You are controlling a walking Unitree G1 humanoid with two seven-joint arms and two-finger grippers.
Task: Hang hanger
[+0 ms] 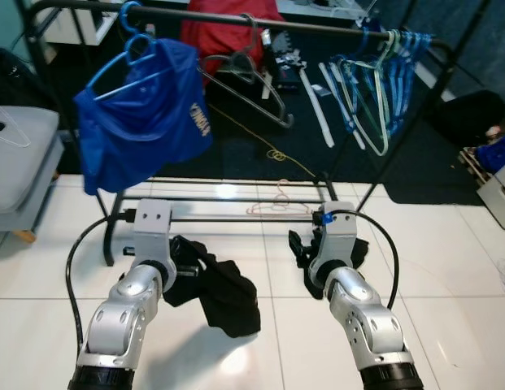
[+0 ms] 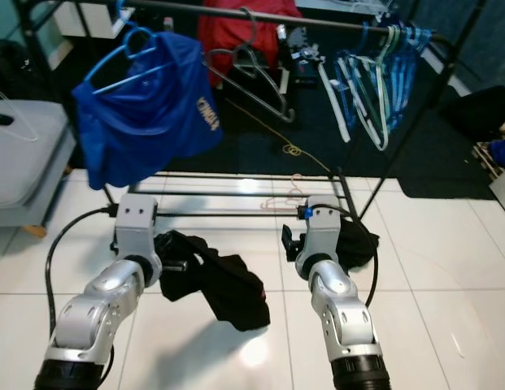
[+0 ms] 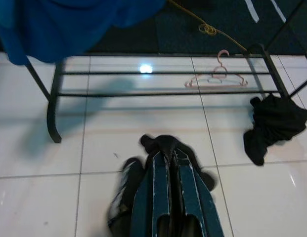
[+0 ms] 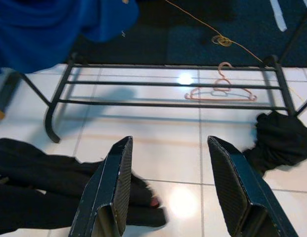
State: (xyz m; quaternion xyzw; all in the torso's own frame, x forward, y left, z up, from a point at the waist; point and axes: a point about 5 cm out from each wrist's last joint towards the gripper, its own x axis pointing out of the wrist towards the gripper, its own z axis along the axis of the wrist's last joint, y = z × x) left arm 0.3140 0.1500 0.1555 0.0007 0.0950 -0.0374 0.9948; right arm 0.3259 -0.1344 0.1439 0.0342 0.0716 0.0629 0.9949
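A black clothes rack's top rail (image 1: 317,28) carries a blue shirt (image 1: 146,122) on a blue hanger (image 1: 130,49), one grey hanger (image 1: 252,77) and several blue and green hangers (image 1: 374,89). A pink hanger (image 4: 221,93) lies on the white tiles under the rack's lower bars. My left gripper (image 3: 169,154) is shut on a black garment (image 1: 228,296) that hangs above the floor in front of the rack. My right gripper (image 4: 170,143) is open with nothing between its fingers, low in front of the rack. A second black garment (image 4: 282,140) lies by the rack's right foot.
A grey seat (image 1: 16,154) stands at the left. A red bag (image 1: 219,32) and a yellow cord (image 1: 276,154) lie on the dark carpet behind the rack. A white box (image 1: 500,195) sits at the right edge.
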